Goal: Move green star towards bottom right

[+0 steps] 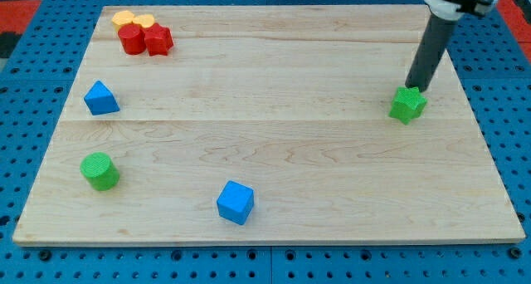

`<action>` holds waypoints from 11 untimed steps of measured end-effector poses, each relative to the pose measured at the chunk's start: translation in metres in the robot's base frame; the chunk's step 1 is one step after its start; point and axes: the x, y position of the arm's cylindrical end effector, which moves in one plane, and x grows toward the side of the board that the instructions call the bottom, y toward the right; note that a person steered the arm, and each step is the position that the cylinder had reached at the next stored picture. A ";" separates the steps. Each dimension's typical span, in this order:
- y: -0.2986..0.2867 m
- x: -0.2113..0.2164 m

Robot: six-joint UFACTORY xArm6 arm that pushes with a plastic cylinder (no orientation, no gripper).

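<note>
The green star (407, 105) lies near the view's right edge of the wooden board (274, 143), about mid-height. My tip (412, 87) stands at the star's top edge, touching or almost touching it from the view's top. The dark rod slants up to the view's top right.
A green cylinder (99, 170) sits at the lower left and a blue cube (235, 202) at bottom centre. A blue triangular block (100, 97) is at the left. Red blocks (145, 40) and yellow blocks (133, 21) cluster at the top left.
</note>
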 end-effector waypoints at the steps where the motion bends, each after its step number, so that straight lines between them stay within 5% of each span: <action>1: 0.000 0.029; 3: -0.021 0.063; 4: -0.022 0.047; 9: -0.169 0.065; 11: -0.150 0.083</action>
